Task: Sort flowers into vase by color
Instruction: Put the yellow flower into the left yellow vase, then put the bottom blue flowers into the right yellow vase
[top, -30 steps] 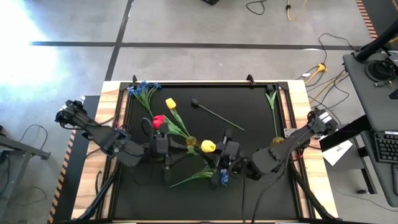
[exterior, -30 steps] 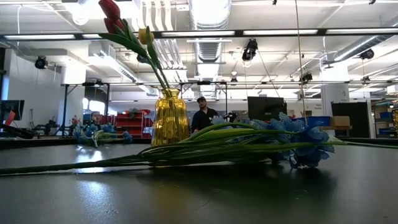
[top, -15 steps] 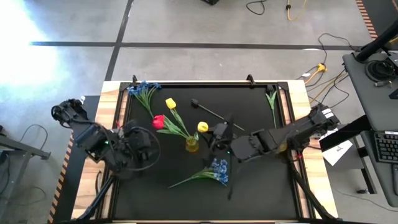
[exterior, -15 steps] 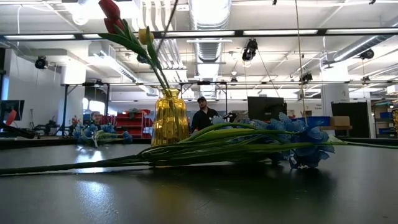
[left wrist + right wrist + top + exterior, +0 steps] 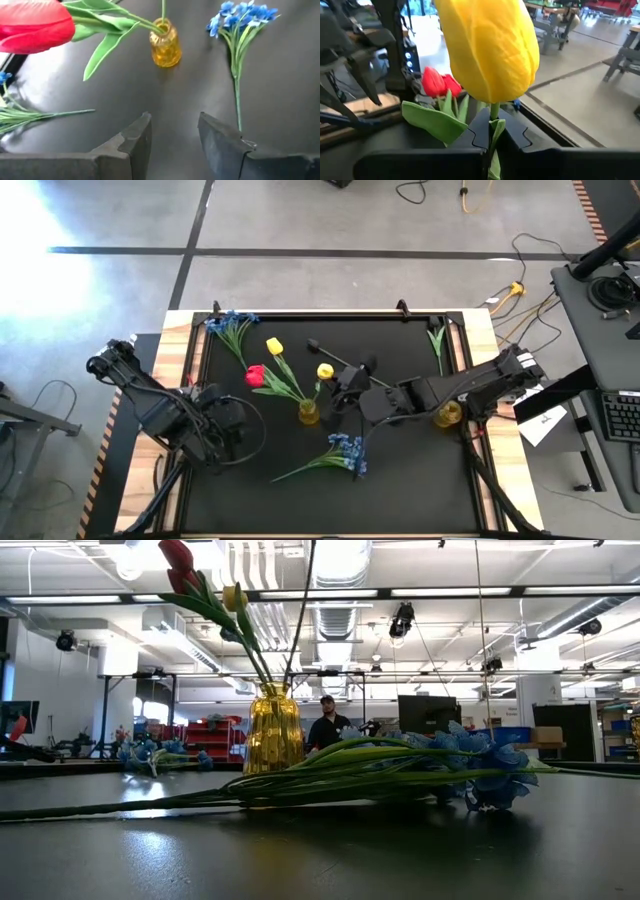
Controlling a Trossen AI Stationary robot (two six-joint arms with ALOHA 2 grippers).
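Right gripper (image 5: pixel 492 137) is clamped on the thin green stem of a yellow artificial tulip (image 5: pixel 490 47), head above the amber glass vase (image 5: pixel 309 413) near the table's middle, stem dropping toward its neck. Looks light, stem bendy, head floppy; the hold just under the head suits. Left gripper (image 5: pixel 172 137) hovers near the table's left, fingers apart, empty. Matte black tabletop (image 5: pixel 420 490), probably low-slip. Open workshop behind.
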